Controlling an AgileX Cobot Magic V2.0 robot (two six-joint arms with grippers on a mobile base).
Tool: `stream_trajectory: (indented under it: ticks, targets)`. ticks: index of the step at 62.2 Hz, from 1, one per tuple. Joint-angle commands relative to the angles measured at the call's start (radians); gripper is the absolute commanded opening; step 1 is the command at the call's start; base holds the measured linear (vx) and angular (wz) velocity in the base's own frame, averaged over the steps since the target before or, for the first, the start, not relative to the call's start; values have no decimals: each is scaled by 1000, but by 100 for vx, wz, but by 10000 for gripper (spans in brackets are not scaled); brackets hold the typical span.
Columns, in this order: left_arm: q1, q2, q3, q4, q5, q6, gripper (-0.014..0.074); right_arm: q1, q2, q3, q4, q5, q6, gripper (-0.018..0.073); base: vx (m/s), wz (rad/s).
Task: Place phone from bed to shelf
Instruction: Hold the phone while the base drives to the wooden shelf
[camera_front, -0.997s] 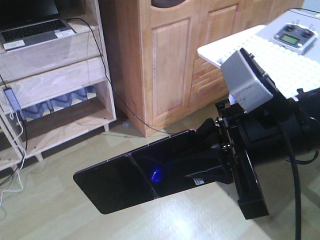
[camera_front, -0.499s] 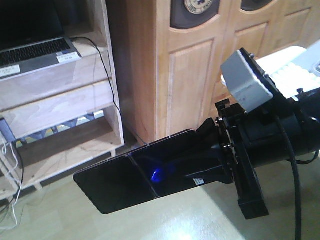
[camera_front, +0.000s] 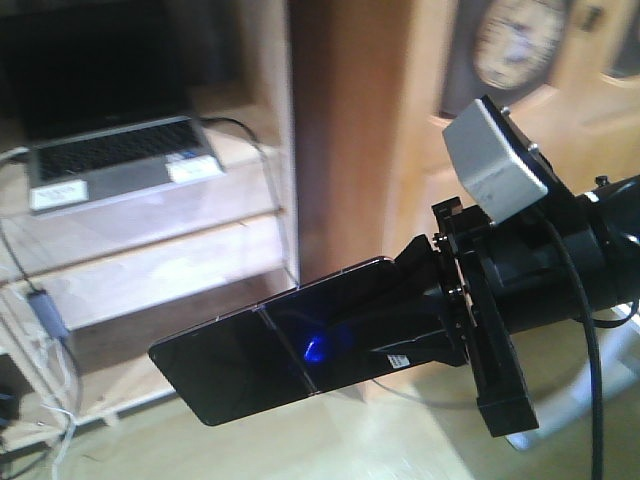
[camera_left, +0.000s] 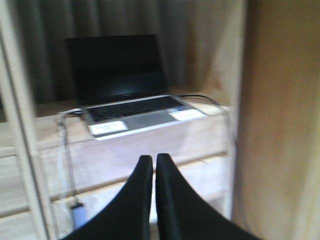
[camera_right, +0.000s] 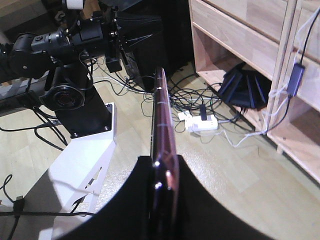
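Right claw (camera_front: 405, 325) clamps one end of the phone (camera_front: 240, 365), holding it in the air, near and right of the pale wooden shelf (camera_front: 160, 225) carrying a grey laptop (camera_front: 120, 165). Left claw (camera_left: 153, 167) is pinched together, empty.

The right gripper (camera_right: 162, 167) clamped the phone (camera_right: 159, 115) edge-on, with its pinkish rim running up the frame centre above the pale floor (camera_right: 240, 180). A white power strip (camera_right: 202, 122) lay among tangled cables (camera_right: 185, 95). The wooden shelf (camera_right: 240, 35) stood at right. A black arm (camera_right: 60, 45) on a white base (camera_right: 80, 165) stood at left.
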Motion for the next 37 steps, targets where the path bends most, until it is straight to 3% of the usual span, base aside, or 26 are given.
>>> stream_trajectory:
  ticks: [1,37]
  targets:
    - [3,-7,-25,-10,-72,-9,1,-3,-26,-28,89,65,-6,-2,40,42]
    - [3,-7,-25,-10,-72,-9,1,-3,-26,-28,89,65,-6,-2,35,49]
